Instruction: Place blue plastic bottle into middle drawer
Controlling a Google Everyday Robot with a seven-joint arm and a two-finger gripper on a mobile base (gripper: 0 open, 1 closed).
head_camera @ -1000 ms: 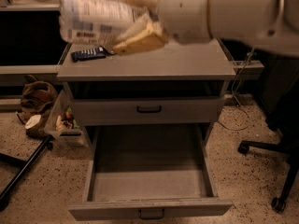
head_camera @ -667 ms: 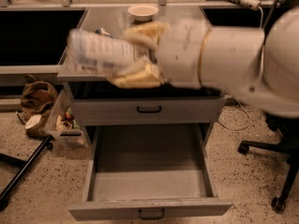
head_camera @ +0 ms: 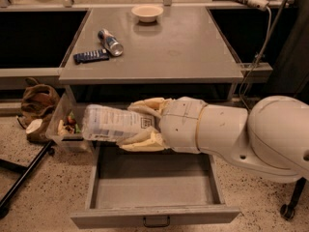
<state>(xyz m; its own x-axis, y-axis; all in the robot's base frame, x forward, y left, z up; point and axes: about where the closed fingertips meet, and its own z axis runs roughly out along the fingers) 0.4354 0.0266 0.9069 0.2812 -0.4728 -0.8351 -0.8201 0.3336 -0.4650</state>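
My gripper (head_camera: 140, 123) is shut on the blue plastic bottle (head_camera: 108, 123), a clear bottle with a pale label, held lying on its side and pointing left. The bottle hangs over the left rear part of the open middle drawer (head_camera: 154, 187), in front of the cabinet's face. The drawer is pulled fully out, with a plain grey floor and a small black handle (head_camera: 156, 221) at the front. My white arm (head_camera: 241, 134) reaches in from the right and hides the upper drawer front.
On the cabinet top (head_camera: 193, 47) lie a blue-and-silver can (head_camera: 110, 42), a flat dark blue packet (head_camera: 91, 56) and a white bowl (head_camera: 147, 12). A clear bin of snacks (head_camera: 67, 127) and a brown bag (head_camera: 36, 103) stand on the floor at left.
My arm has come down with the bottle, from above the cabinet top to in front of the cabinet over the open drawer. The tabletop items have come into view.
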